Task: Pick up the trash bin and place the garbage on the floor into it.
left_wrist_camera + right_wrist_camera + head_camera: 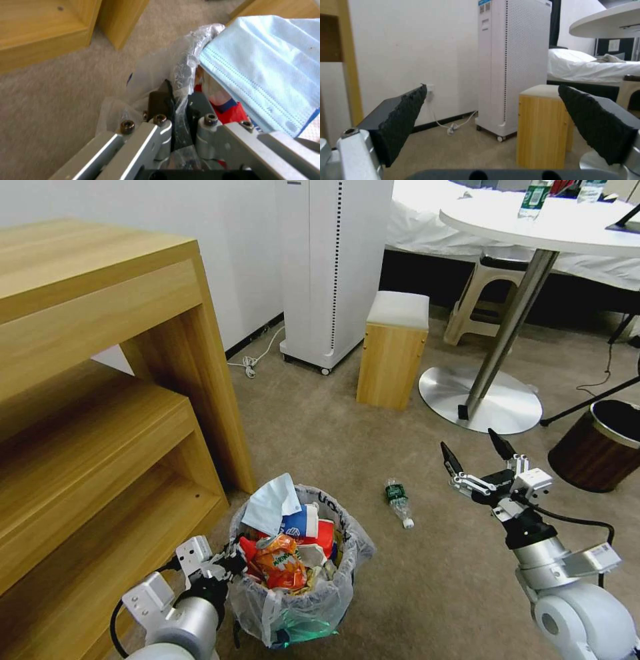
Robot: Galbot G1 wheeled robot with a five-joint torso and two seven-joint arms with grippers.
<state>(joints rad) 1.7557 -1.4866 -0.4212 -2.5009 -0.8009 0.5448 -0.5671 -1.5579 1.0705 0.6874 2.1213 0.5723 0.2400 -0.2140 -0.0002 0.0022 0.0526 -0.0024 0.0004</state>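
The trash bin (300, 607), lined with a crinkled clear bag, is at the lower middle of the head view, heaped with garbage: a pale blue face mask (270, 503), a blue-white carton (301, 521) and an orange wrapper (280, 560). My left gripper (235, 565) is shut on the bin's near-left rim; the left wrist view shows its fingers (160, 102) pinching the plastic-covered rim (186, 72) beside the mask (266, 75). A small plastic bottle (399, 503) lies on the beige carpet floor (427, 593) right of the bin. My right gripper (477, 455) hangs open above the floor, right of the bottle.
A wooden shelf unit (100, 400) stands close on the left. Ahead are a white tower appliance (330, 267) with a floor cable (257, 359), a wooden stool (393, 347), a round table's steel base (480, 400), and a dark brown bin (600, 447) at the right.
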